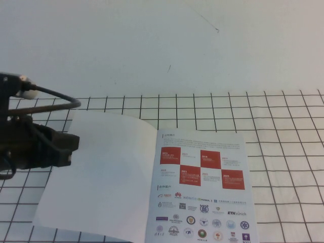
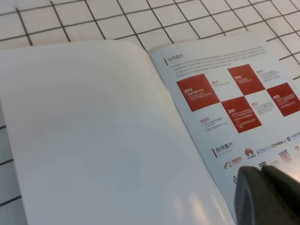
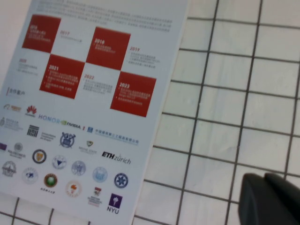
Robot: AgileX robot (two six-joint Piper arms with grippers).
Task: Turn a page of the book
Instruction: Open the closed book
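While one booklet (image 1: 152, 182) lies open on the grid-lined white tabletop (image 1: 283, 152), both arms of the robot stay off its paper. Nearest the camera, the booklet's lower edge runs out of the high view. Its two showing faces are a blank white sheet (image 1: 96, 172) on the robot's left, slightly bowed upward near the spine, and the printed page (image 1: 202, 187) on the right, lying flat. That page carries four red squares (image 1: 190, 174) set in a checker pattern, with year labels 2016, 2017, 2018, 2019, 2020, 2021, 2022 and 2023 readable from the left wrist camera. Below them sit rows of small logos (image 1: 202, 220), among them Huawei, HONOR, NVIDIA, ETH Zürich and NYU; the round crests cannot be read. Two short Chinese headings beside small red bars mark the page's sections.

The left gripper (image 2: 269, 194) hangs over the blank sheet's outer edge, its two dark fingers (image 2: 251, 192) pressed together with nothing between them. Its black arm (image 1: 30, 142) shows at the left of the high view, beside the blank sheet's outer edge. The right gripper (image 3: 269, 199) hovers above bare grid squares just off the page's outer edge, fingers drawn together and empty. Farther back, the grid lines end and plain white surface (image 1: 162, 45) extends away.
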